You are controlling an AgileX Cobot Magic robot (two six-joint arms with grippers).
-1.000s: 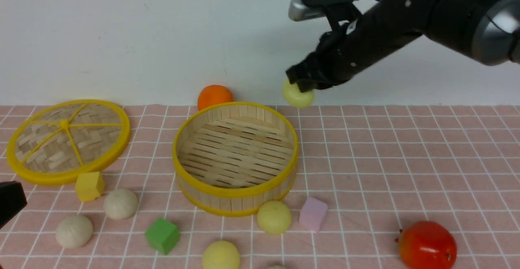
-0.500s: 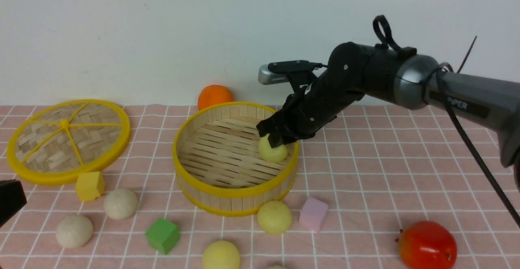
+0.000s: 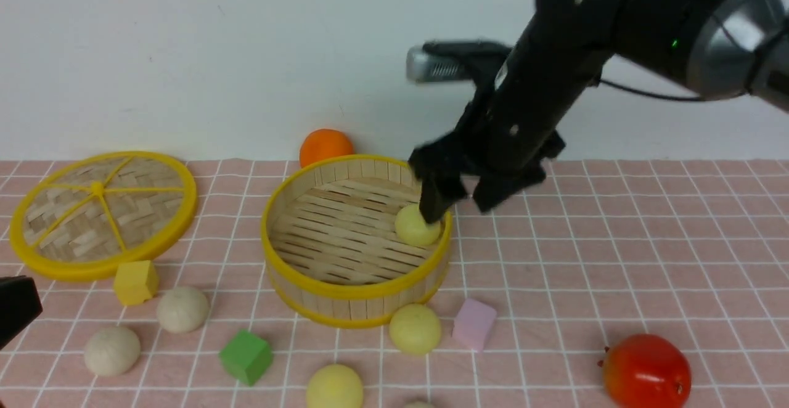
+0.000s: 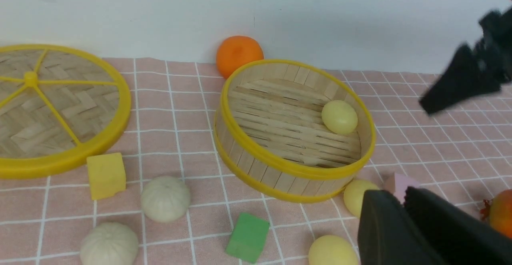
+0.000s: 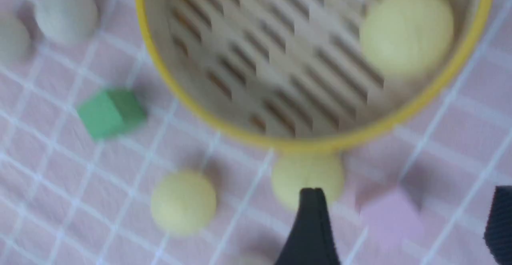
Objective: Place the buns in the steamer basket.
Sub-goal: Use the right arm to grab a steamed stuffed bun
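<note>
The steamer basket (image 3: pixel 351 291) stands mid-table. One pale yellow bun (image 3: pixel 417 226) lies inside it against the right wall. My right gripper (image 3: pixel 462 201) is open and empty just above that bun and the basket's right rim. Two more yellow buns (image 3: pixel 415 329) (image 3: pixel 335 386) lie in front of the basket. Two off-white buns (image 3: pixel 182 309) (image 3: pixel 112 350) lie at the front left, and a third peeks in at the bottom edge (image 3: pixel 419 404). My left gripper (image 4: pixel 402 195) is nearly shut and empty, high at the front left. The right wrist view shows the basket (image 5: pixel 224 125) with the bun (image 5: pixel 406 33) in it.
The woven lid (image 3: pixel 102 211) lies at the left. An orange ball (image 3: pixel 325 146) sits behind the basket. A red fruit (image 3: pixel 647 371) sits at the front right. A yellow cube (image 3: pixel 135 281), a green cube (image 3: pixel 246 355) and a pink cube (image 3: pixel 474 324) lie around the basket's front.
My right gripper came down from above the far rim with the yellow bun, set it inside the basket, opened and lifted off it. The left arm has not moved.
</note>
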